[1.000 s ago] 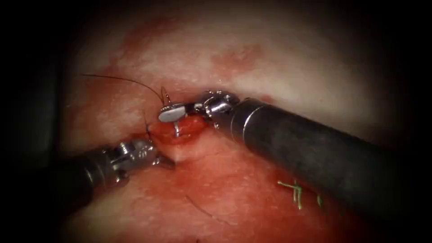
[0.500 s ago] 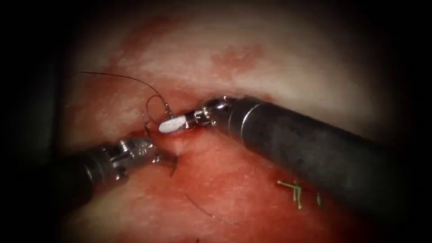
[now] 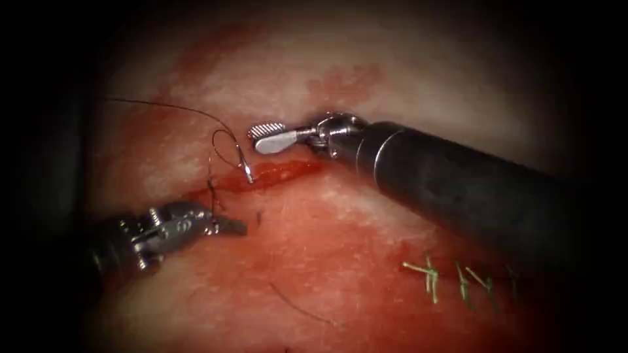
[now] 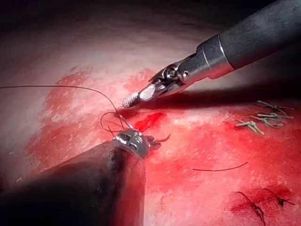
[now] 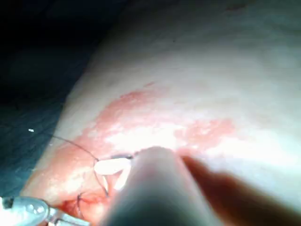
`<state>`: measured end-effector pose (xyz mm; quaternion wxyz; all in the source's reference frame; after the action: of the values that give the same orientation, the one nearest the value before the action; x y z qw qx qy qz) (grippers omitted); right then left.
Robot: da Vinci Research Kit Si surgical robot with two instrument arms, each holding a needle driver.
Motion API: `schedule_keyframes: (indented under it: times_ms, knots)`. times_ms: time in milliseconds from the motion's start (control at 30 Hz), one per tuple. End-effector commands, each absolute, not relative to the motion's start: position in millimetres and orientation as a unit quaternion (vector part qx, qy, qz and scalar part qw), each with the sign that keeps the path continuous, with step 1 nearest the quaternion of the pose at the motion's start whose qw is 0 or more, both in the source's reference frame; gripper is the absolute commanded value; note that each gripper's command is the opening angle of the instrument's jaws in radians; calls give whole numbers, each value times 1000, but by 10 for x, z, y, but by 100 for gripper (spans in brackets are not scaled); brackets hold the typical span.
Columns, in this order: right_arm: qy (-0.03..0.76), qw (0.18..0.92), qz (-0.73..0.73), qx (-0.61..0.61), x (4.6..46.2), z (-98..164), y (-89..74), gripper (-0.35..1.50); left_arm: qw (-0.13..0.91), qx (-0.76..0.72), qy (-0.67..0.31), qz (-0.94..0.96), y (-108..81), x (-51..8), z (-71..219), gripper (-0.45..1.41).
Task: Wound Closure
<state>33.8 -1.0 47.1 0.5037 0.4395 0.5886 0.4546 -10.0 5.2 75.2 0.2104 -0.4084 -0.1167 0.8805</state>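
The cut [image 3: 281, 171] runs across the red-stained tissue [image 3: 366, 216]. The needle sits in the tissue at the cut's left part. Its tail end [image 3: 247, 173] stands up from the far edge and a dark tip [image 3: 258, 218] pokes out on the near side. Dark thread [image 3: 196, 112] loops from the tail end off to the left. My right tool [image 3: 267, 135] hovers just above the cut, open and empty; it appears again as right tool [image 4: 136, 97]. My left tool [image 3: 229, 226] lies beside the needle tip, shut, with nothing seen in it.
An earlier dark stitch [image 3: 210, 187] crosses the cut's left end. Pale green thread ends [image 3: 428, 278] stick up at lower right, under the right tool's shaft [image 3: 458, 189]. A loose dark thread piece [image 3: 301, 308] lies on the near tissue.
My right tool let go of the needle's tail, opened and rose off the cut. The needle stayed in the tissue. My left tool slid slightly left and the bunched tissue flattened.
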Motion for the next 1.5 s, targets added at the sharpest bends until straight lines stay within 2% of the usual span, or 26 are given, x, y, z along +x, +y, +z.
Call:
schedule_keyframes:
  times_ms: [33, 267, 400, 533, 700, 767, 800, 900, 933, 967, 1167, 1267, 1400, 1467, 1500]
  knots:
    - [597, 512, 442, 431, 340, 470, -2, 130, 186, -443, -64, 875, 62, -108, 758, 2]
    - [601, 519, 438, 422, 327, 476, 4, 125, 184, -458, -27, 869, 61, -119, 754, 22]
    - [603, 523, 436, 416, 325, 478, 4, 125, 184, -457, -23, 870, 55, -123, 758, 24]
    - [603, 523, 436, 417, 325, 477, 2, 125, 171, -446, -35, 878, 49, -117, 764, 12]
    - [603, 523, 435, 416, 325, 477, 1, 125, 167, -447, -37, 878, 48, -123, 763, 7]
    - [603, 523, 435, 416, 325, 477, 0, 123, 170, -445, -34, 878, 47, -134, 765, -1]
    - [603, 523, 435, 416, 325, 477, -1, 123, 170, -445, -33, 878, 47, -135, 768, -13]
    - [603, 523, 435, 416, 324, 476, -2, 123, 169, -446, -33, 879, 47, -135, 771, -22]
    - [603, 523, 435, 416, 324, 475, -2, 123, 185, -447, -42, 875, 50, -134, 773, -40]
    - [603, 523, 435, 416, 324, 475, -3, 121, 187, -447, -44, 874, 52, -134, 774, -45]
    - [603, 523, 435, 416, 324, 475, -3, 120, 218, -459, -48, 860, 56, -128, 766, -45]
    - [603, 523, 435, 416, 324, 475, -3, 118, 266, -494, -93, 823, 54, -129, 753, -45]
    - [603, 523, 435, 416, 325, 473, -5, 116, 336, -548, -222, 733, 41, -142, 726, -45]
    - [603, 523, 435, 416, 325, 473, -5, 116, 347, -556, -235, 718, 41, -143, 722, -45]
    - [603, 523, 435, 416, 325, 472, -6, 110, 376, -577, -275, 671, 43, -144, 709, -45]
